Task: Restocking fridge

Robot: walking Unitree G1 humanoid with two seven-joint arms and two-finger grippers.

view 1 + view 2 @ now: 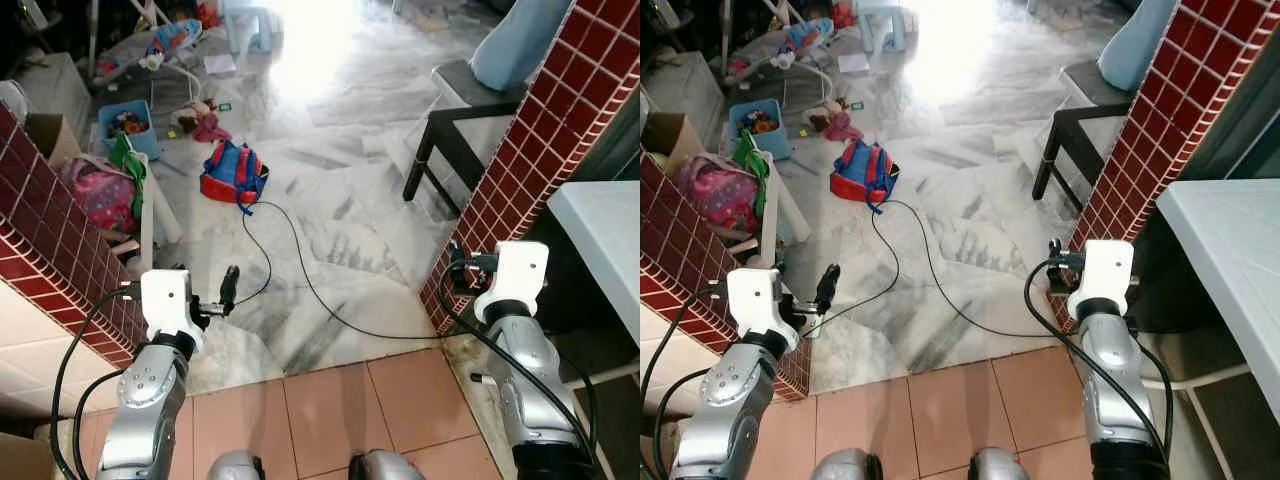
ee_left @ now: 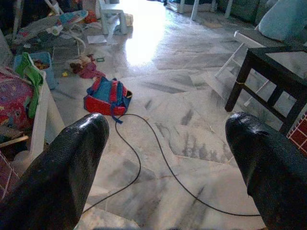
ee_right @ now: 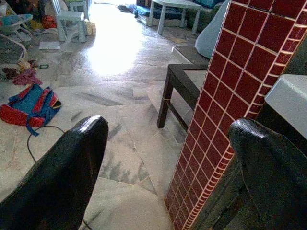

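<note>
1. Your left gripper (image 2: 163, 158) is raised in front of you over the marble floor (image 1: 340, 180), fingers spread wide, nothing held.
2. Your right gripper (image 3: 168, 163) is raised too, fingers wide apart, empty, just beside the red-tiled pillar (image 1: 540, 140) on your right.
3. No fridge visible from where you stand; you can't tell where it is.
4. A black cable (image 1: 300, 270) snakes across the marble floor from near the blue-and-red backpack (image 1: 232, 172) toward the right pillar's base.
5. A red-tiled wall (image 1: 50, 260) sits at your left; a dark table (image 1: 470, 130) stands beyond the right pillar.
6. White worktop (image 1: 600, 230) edge is at far right, past the pillar.
7. Toys and a blue bin (image 1: 128, 125) clutter the floor's far left.
</note>
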